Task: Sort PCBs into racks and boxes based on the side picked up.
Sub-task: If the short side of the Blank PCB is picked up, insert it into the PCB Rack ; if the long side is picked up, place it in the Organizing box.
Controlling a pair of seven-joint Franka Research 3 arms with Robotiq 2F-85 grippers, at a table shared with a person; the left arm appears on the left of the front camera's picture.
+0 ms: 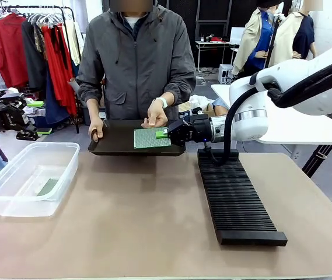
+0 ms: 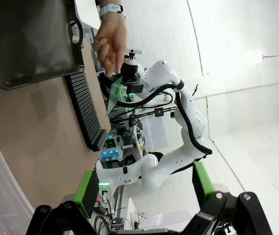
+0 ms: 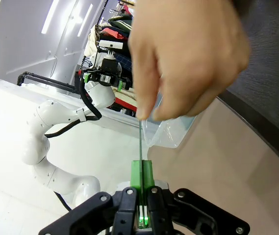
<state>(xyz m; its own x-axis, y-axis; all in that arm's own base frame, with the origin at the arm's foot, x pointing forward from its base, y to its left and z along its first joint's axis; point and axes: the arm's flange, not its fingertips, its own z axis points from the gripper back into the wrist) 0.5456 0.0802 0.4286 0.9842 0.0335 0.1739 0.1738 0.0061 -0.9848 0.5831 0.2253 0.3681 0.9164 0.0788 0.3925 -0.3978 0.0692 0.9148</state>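
Right gripper (image 3: pixel 141 165) nearest, jaws clamped on PCB (image 1: pixel 148 139) edge over tray (image 1: pixel 113 146), hand (image 1: pixel 156 118) close by; PCB looks thin, stiff, light, best pinched by its edge; left gripper (image 2: pixel 144 187) jaws apart.

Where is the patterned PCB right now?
Front view, centre far side: the patterned PCB is over the black tray, clamped by the right pincer, with the person's hand close by.

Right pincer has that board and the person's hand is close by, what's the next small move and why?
Probably wait, then draw the PCB away from the black tray: the right pincer is shut on one edge, but the person's hand is still close by.
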